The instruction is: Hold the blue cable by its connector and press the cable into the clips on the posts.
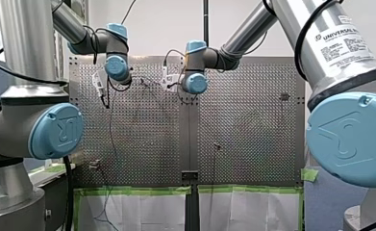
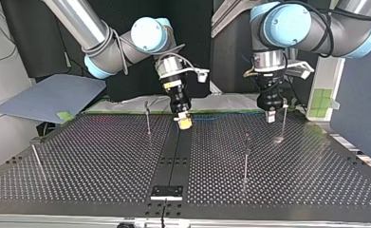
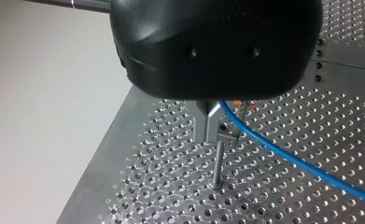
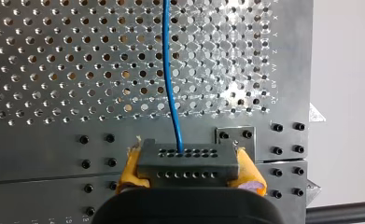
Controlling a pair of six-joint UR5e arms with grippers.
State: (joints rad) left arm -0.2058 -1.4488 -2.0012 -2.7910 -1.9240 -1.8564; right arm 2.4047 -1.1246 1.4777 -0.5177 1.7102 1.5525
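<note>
- My right gripper (image 4: 187, 164) has its yellow-padded fingers (image 4: 249, 176) closed on the dark connector (image 4: 187, 156).
- The blue cable (image 4: 169, 70) leaves the connector's top face and runs straight away over the desk (image 2: 102, 161).
- In the left wrist view the cable passes right at the tip of my left gripper (image 3: 208, 123). I cannot tell whether that gripper is clamped on it or merely beside it.
- A post (image 3: 219, 161) stands just under that tip, so the step in hand looks like seating the cable in this first clip.
- To do it well, I judge:
  - the connector grip should be firm, so the block does not twist;
  - the cable should be lightly taut between the two grippers;
  - the line should sit squarely over the post's top before pressing straight down;
  - sideways push is to be avoided, since the thin post could bend.
- The clips themselves are too small to make out.
- Count: one cable, one connector, two grippers, and four posts (image 2: 246, 154) in the top view.
</note>
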